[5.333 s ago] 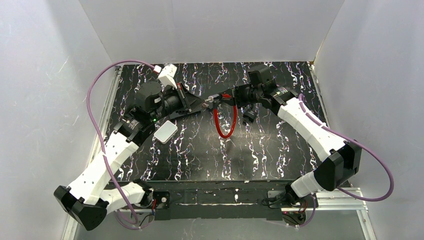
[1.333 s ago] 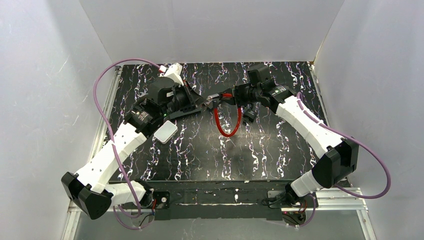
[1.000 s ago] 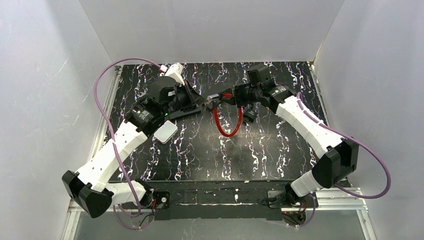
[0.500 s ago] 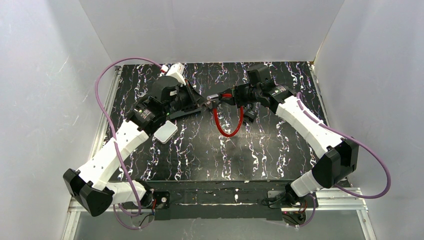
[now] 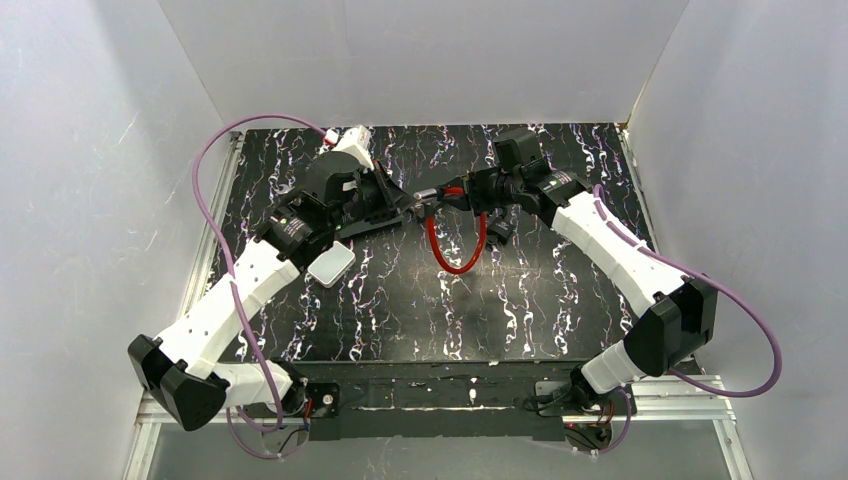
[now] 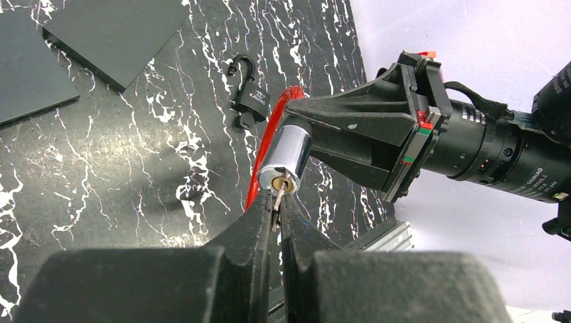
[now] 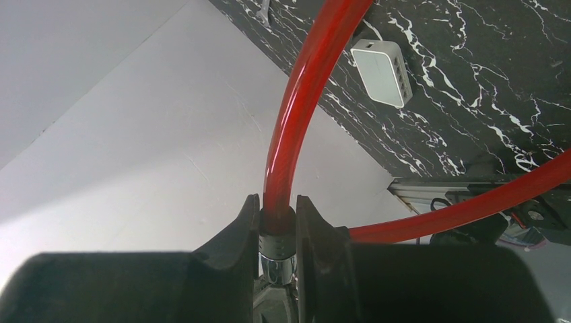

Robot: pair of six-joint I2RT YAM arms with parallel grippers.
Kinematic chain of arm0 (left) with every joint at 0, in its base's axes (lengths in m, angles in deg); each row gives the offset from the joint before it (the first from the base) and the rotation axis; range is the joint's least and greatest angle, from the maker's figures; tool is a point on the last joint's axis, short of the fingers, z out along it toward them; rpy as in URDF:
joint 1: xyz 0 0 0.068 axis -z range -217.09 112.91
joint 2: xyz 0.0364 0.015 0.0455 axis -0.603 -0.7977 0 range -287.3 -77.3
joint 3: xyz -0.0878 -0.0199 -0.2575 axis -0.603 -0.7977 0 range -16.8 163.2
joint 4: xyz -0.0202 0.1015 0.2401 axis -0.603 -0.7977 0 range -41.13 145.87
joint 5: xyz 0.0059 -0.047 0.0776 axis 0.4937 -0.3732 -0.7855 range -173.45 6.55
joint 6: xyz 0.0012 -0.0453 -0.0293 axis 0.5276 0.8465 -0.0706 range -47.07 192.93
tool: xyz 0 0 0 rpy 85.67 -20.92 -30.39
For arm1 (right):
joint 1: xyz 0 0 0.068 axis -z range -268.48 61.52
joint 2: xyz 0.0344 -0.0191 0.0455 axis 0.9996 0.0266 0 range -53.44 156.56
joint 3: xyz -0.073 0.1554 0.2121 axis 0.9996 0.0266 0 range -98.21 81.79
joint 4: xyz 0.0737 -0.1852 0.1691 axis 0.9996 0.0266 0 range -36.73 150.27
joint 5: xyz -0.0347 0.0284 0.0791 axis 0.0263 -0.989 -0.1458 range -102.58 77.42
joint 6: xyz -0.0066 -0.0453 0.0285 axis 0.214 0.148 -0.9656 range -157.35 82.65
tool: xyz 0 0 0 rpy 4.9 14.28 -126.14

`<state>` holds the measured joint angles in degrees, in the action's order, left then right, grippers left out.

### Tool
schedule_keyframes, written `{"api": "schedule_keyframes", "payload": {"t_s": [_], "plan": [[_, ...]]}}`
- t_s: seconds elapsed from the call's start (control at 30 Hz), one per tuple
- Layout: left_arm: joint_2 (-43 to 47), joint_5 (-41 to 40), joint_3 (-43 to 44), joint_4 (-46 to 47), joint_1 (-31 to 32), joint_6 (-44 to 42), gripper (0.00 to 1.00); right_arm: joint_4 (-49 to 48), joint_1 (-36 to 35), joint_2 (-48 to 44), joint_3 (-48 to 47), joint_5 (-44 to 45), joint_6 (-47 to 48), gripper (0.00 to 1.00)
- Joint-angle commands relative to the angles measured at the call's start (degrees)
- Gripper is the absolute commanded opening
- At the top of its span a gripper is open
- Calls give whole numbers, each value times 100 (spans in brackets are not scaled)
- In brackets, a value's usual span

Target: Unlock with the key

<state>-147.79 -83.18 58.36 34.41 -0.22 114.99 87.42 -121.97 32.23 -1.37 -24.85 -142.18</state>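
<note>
Since the view of about five seconds earlier, the left arm's wrist had shifted and sunk a little and turned slightly. This brought the left gripper (image 6: 273, 219) closer to the lock, while the right arm and its red loop had hardly shifted.

The left gripper's fingers were pressed narrowly together on the key (image 6: 278, 200), leaving only a short silvery length showing beyond the tips. The key's tip met the keyhole in the brass-coloured end face of the chrome lock cylinder (image 6: 286, 161); how far it had gone in could not be told.

The right gripper (image 7: 277, 229) was clamped on the cylinder from the opposite side, holding it in the air above the table (image 5: 400, 310). One black finger lay on each side of the metal collar. From that collar the red cable (image 7: 303, 87) rose between the fingers, curved away in a loop and came back in from the right.

A small black padlock (image 6: 248, 102) lay on the marbled surface beyond the cylinder, well apart from it, with two dark grey slabs (image 6: 114, 33) farther off. A white box (image 5: 331, 265) sat on the table beside the left forearm.
</note>
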Motion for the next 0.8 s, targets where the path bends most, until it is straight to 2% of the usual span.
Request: {"api": "schedule_keyframes", "payload": {"t_s": [0.0, 0.57, 0.77], "plan": [[-138, -229, 127, -278, 30, -25, 0, -585, -34, -146, -244, -377, -122, 1], [-230, -190, 123, -189, 83, -53, 0, -671, 10, -167, -150, -470, -134, 1], [-486, -73, 265, 30, 126, 31, 0, -565, 10, -26, -431, -526, -14, 1]]}}
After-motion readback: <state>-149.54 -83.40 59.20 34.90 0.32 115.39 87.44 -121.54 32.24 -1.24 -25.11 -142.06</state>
